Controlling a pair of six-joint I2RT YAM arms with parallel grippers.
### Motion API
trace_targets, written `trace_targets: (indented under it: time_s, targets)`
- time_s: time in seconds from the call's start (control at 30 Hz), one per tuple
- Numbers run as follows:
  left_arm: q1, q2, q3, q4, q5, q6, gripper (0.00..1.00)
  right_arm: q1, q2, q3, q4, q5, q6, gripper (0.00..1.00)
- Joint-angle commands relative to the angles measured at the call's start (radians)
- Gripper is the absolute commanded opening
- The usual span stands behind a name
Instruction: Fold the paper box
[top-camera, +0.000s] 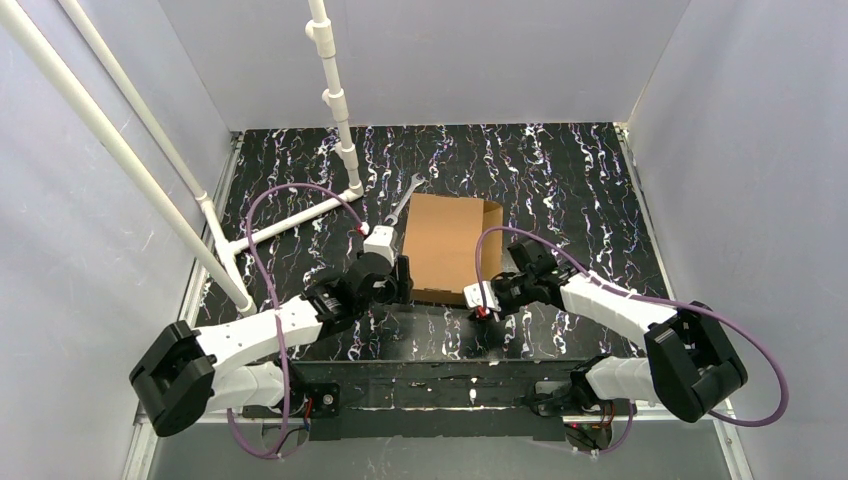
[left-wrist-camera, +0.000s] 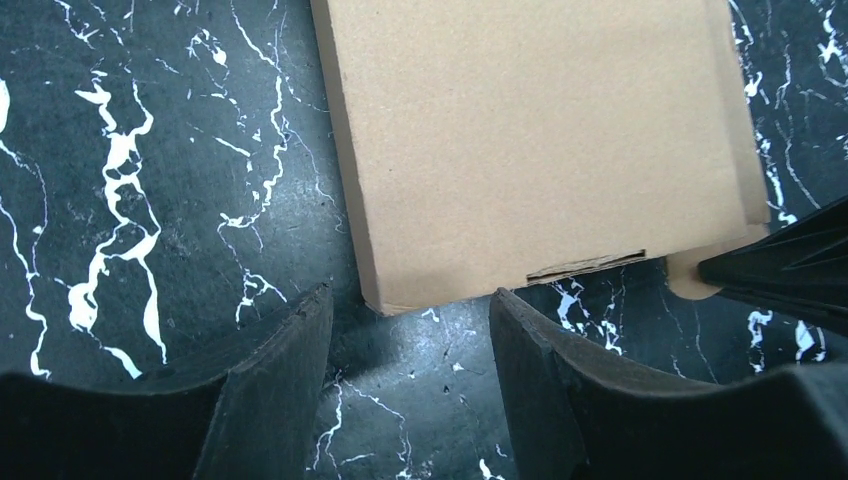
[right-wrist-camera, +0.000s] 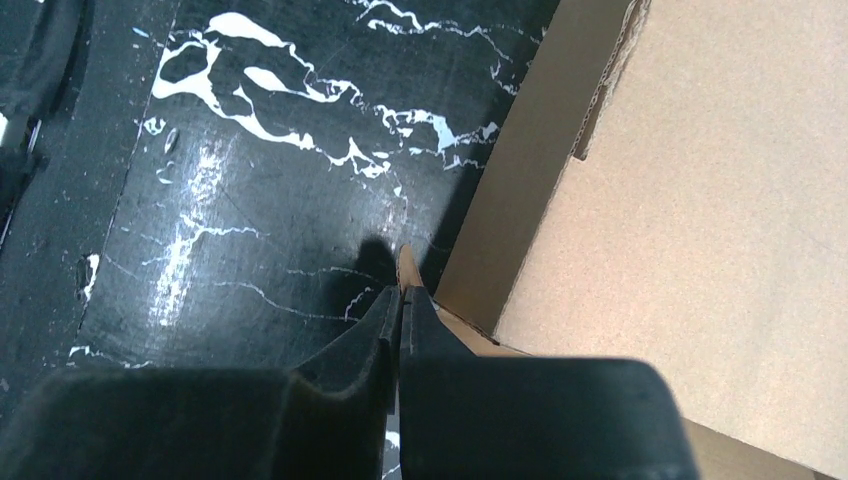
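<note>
Grey-white panel walls (top-camera: 720, 100): enclose the cell on three sides; a white plastic pipe frame (top-camera: 335, 100) stands far left.
Black white-veined marbled table (top-camera: 560, 170): flat and hard, probably slick, so the cardboard may slide when pushed.
Plain brown corrugated paper box (top-camera: 445, 245): lies mid-table between the arms; judged light, stiff across panels, weak at creases; best taken by edges and flaps.
Left gripper (left-wrist-camera: 410, 300): jaws apart at the box's near-left corner, holding nothing.
Right gripper (right-wrist-camera: 402, 295): pinched on a small rounded cardboard tab (right-wrist-camera: 406, 262) at the near-right corner.
</note>
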Motion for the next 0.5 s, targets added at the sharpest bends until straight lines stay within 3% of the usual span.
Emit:
trace_targets:
  time_s: [0.0,0.47]
  targets:
    - [0.011,0.04,0.052,0.049,0.018,0.072,0.57,-0.036,-0.003,0.007,-0.137,0.047,-0.029,0.08]
    - [0.016,0.174,0.114,0.151,0.049,0.072,0.54,-0.108,-0.006,0.0,-0.155,0.027,-0.051,0.12]
